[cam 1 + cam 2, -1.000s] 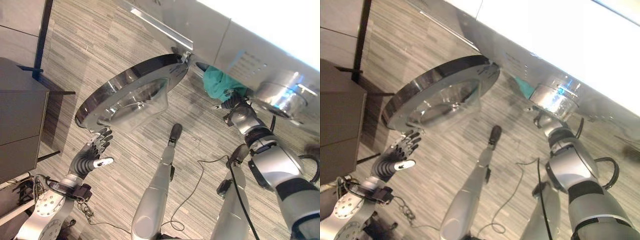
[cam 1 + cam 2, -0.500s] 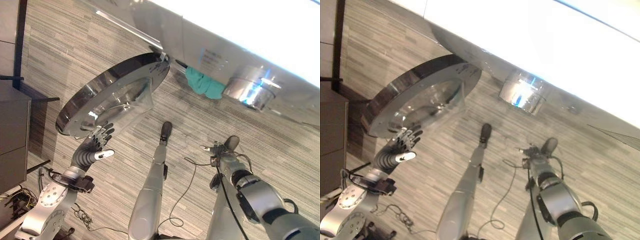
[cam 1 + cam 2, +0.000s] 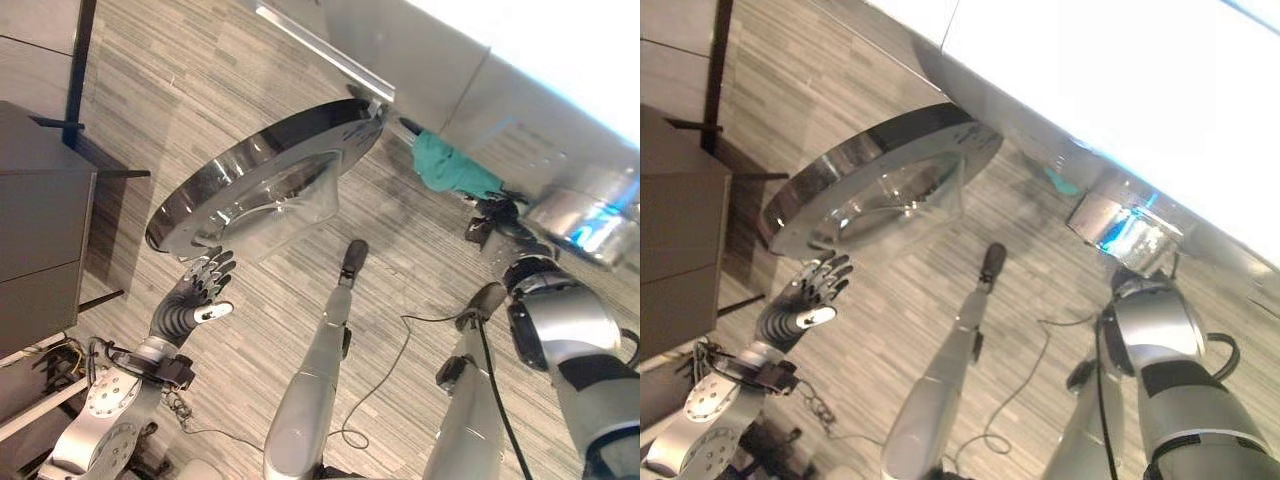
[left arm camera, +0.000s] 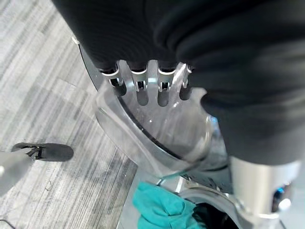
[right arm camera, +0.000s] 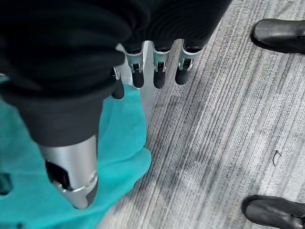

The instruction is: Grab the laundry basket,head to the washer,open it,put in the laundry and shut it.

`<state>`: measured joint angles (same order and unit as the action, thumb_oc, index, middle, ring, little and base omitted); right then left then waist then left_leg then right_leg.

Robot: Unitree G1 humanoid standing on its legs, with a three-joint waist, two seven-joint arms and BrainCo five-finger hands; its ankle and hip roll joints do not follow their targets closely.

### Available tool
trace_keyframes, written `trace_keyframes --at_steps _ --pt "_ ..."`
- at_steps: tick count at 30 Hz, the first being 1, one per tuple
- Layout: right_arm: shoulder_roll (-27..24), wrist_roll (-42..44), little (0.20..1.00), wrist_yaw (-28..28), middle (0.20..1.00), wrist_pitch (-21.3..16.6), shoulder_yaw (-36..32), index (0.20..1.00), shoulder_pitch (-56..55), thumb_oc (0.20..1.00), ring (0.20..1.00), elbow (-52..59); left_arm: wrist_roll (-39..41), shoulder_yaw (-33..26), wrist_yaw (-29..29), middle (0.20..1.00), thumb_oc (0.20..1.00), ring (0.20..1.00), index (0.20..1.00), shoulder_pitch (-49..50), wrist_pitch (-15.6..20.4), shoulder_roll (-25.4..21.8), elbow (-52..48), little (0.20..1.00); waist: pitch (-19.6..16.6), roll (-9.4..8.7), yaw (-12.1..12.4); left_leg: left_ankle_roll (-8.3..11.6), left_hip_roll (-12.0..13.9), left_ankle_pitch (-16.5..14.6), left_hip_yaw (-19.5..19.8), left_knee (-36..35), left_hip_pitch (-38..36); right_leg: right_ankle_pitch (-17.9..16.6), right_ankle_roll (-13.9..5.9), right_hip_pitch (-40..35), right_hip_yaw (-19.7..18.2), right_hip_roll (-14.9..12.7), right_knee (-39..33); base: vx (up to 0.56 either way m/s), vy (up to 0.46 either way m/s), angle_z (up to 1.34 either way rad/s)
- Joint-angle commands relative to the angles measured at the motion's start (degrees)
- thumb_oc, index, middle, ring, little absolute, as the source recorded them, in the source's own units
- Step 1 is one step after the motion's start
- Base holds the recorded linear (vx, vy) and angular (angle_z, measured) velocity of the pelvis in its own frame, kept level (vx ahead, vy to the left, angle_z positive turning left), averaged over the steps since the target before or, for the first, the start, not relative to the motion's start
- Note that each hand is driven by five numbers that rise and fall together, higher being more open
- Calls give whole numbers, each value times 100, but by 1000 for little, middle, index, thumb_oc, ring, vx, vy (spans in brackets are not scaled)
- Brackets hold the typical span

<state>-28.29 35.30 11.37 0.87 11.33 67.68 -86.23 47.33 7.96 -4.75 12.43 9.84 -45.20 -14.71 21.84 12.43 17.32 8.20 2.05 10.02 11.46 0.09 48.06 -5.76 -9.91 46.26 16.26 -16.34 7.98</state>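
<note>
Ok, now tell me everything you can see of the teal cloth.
The teal cloth is a soft, crumpled piece of fabric, plain in colour, hanging partly out of the washer's opening just beside the hinge of the open door. Part of it droops over the lower rim, the rest is hidden inside. The right hand is at it with straight fingers, its thumb lying against the folds. The left hand sits beside the door, away from the cloth.

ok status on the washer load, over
Left hand open, beside the open door. Right hand open, against the teal cloth hanging out of the washer. Cloth blocks shutting.
</note>
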Motion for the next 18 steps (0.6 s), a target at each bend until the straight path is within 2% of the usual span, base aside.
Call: trace_keyframes --at_steps 1,4,9,10,11,12,14,15,18 --pt "-719 235 1000 201 1000 -375 464 1000 705 1000 1000 273 155 285 17 1000 1000 1000 1000 -140 277 110 -180 1000 113 255 76 40 -169 -363 -380 -411 -235 1379 -73 97 -171 88 1024 9 11 7" --pt "-705 274 1000 287 1000 -392 542 1000 920 1000 1000 269 199 313 69 1000 1000 1000 1000 -197 273 144 -159 1000 106 253 91 28 -183 -395 -388 -342 -161 1398 -70 166 -188 76 1103 5 5 7" --pt "-54 665 1000 115 1000 -488 868 1000 1357 1000 1000 532 211 554 130 1000 1000 1000 1000 -544 301 153 -48 1000 71 159 131 14 -174 -464 -395 -200 -83 1384 -60 195 -187 95 1120 3 0 1" --pt "52 899 758 102 758 -560 911 758 1538 758 758 608 262 616 131 1000 1000 1000 1000 -569 319 123 -54 1000 51 141 150 16 -171 -470 -386 -195 -99 1387 -59 157 -172 101 1106 0 0 0" --pt "59 1025 598 103 598 -599 910 598 1643 598 598 631 284 643 157 1000 1000 1000 1000 -577 339 103 -55 1000 31 133 168 16 -174 -468 -381 -195 -104 1389 -60 135 -160 102 1097 0 0 0" --pt "27 1101 598 132 598 -649 910 598 1742 598 598 656 302 662 159 1000 1000 1000 1000 -569 341 95 -55 1000 7 129 190 17 -175 -470 -379 -194 -108 1393 -61 115 -147 98 1093 0 0 0" --pt "-99 1200 457 179 457 -723 934 457 1911 457 457 677 317 670 169 1000 1000 1000 1000 -567 361 60 -57 1000 -18 137 231 21 -176 -481 -363 -175 -109 1402 -67 85 -122 92 1093 0 0 0" --pt "-203 1243 200 215 200 -772 954 200 2018 200 200 717 326 663 168 1000 1000 1000 1000 -561 372 53 -68 1000 -43 136 263 24 -181 -487 -355 -156 -107 1413 -70 72 -107 92 1101 0 0 0" --pt "-474 1459 200 288 200 -933 978 200 2179 200 200 955 346 654 169 1000 1000 1000 1000 -563 394 60 -62 1000 -93 114 300 30 -195 -505 -330 -119 -104 1429 -74 54 -80 86 1125 0 0 0"
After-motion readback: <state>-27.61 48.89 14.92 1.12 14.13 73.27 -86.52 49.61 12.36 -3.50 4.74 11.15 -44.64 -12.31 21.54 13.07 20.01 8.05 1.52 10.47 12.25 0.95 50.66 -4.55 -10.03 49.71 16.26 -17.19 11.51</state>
